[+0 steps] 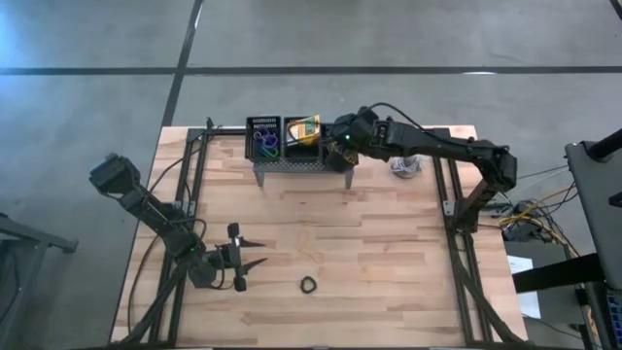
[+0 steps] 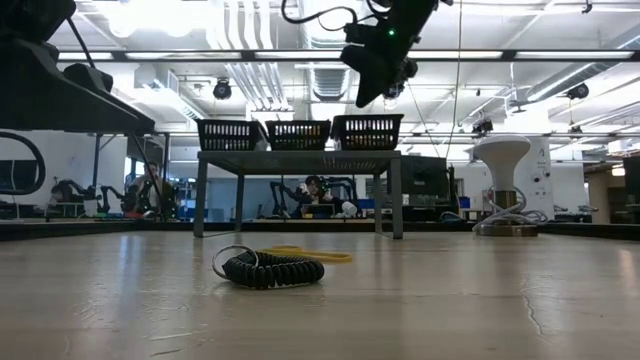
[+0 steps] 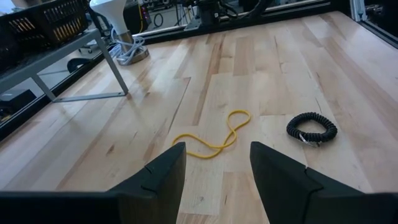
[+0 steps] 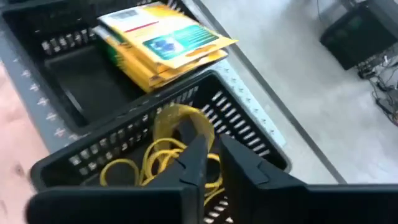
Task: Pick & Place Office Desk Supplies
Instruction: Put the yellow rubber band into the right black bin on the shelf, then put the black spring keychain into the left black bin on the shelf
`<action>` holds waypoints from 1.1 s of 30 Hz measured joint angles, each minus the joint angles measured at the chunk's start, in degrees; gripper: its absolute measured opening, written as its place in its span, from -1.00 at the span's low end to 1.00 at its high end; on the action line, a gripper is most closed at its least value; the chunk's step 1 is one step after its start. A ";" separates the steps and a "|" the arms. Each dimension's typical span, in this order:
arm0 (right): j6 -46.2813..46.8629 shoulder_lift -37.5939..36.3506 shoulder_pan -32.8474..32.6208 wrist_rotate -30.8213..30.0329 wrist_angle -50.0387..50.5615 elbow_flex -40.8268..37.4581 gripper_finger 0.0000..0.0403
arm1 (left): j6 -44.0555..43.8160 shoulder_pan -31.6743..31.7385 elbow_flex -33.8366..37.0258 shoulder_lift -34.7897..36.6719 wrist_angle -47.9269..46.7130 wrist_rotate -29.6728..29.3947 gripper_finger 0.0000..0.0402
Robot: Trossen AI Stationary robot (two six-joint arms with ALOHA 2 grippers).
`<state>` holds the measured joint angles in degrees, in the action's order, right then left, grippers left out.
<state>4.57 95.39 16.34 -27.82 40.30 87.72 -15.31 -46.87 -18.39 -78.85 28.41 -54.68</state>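
Three black mesh baskets stand in a row on the grey stand (image 1: 292, 167) at the table's far side. The left basket (image 1: 264, 139) holds coloured loops. The middle basket (image 1: 303, 134) holds yellow-green crayon boxes (image 4: 165, 43). My right gripper (image 4: 211, 140) is over the right basket (image 4: 112, 146), its fingers nearly together on a thin yellow band (image 4: 180, 121). Several more yellow bands (image 4: 149, 165) lie in that basket. My left gripper (image 3: 214, 168) is open and empty at the near left. Just ahead of it on the table lie a yellow band (image 3: 214, 140) and a black coiled loop (image 3: 311, 129). My right gripper pinches the yellow band between its two fingertips (image 4: 198, 140), coming from above and pointing down into the right basket. The band's loop (image 4: 171, 118) stands out beside the tips, above the other bands. Which part of the band is pinched is blurred.
A white dome-shaped object (image 1: 406, 165) with a coiled cable stands right of the stand. The black coiled loop also shows in the high view (image 1: 309, 285), near the table's near edge. The wooden table top (image 1: 369, 243) between the stand and the loop is bare except for the yellow band.
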 joint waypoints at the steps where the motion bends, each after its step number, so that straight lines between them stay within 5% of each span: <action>1: 0.02 -0.14 0.23 0.24 -0.20 0.00 -0.78 | 0.00 0.00 0.00 0.00 0.04 0.00 -0.08; 7: -3.28 -1.02 -2.91 0.51 -1.66 -0.14 -0.53 | 0.00 0.00 0.00 0.00 0.06 -0.17 -0.08; 14: -2.27 -0.15 -18.84 1.03 -5.76 -4.20 -0.48 | -0.02 0.00 0.00 0.00 0.06 -0.15 -0.08; 22: 2.83 4.21 -37.98 2.58 -35.07 -22.51 -0.53 | 0.07 0.03 -0.02 -0.02 0.92 1.50 -0.08; 27: 11.07 10.83 -41.06 12.00 -54.57 -28.18 -0.45 | 2.46 0.96 -0.79 -0.31 3.47 5.29 -0.08; 33: 10.94 19.85 -40.39 27.10 -55.19 -24.90 -0.23 | 8.71 3.41 -4.69 -4.04 4.86 12.44 -0.08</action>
<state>15.50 115.24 -24.04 -0.72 -14.89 62.82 -6.60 -43.47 -23.08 -82.89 33.27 -42.23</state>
